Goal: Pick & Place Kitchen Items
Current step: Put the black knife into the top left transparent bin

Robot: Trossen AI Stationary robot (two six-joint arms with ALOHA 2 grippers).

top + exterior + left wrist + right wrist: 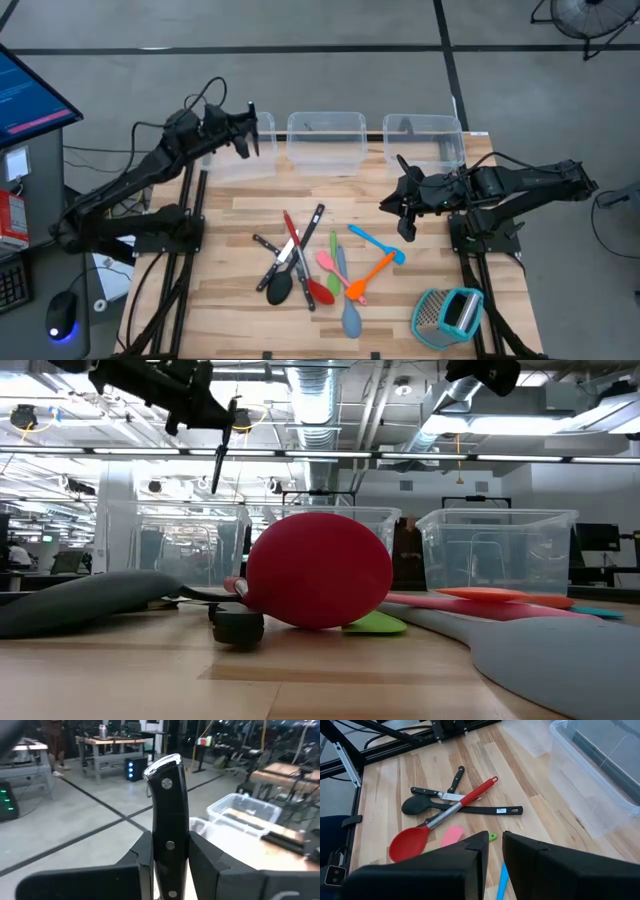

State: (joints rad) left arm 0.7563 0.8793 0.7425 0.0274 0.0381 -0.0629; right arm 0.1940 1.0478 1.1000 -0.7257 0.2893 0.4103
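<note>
My left gripper (246, 134) hangs over the left clear bin (222, 160) at the table's far left, shut on a black-handled knife (221, 455) that stands about upright. My right gripper (405, 216) is slightly open, holding nothing, in the air right of the pile. Lying crossed on the table's middle are a red spoon (410, 842), a black spoon (420, 806), two more knives (270, 248) (311, 225), and blue (378, 243), orange (372, 272), green (334, 250), pink (326, 262) and grey-blue (350, 310) spatulas. My left gripper pinches the knife's riveted black handle (170, 845) between its two fingers (142, 855), which reach out about level and lie across the knife. The steel-capped handle end (162, 764) sticks out past them. The knife is lifted clear, roughly upright above the bin; its blade is hidden in the wrist view.
Three clear bins line the far edge: left, middle (325, 140) and right (425, 140). A teal-framed grater (448, 315) lies at the near right corner. Bare wood lies between the pile and the bins.
</note>
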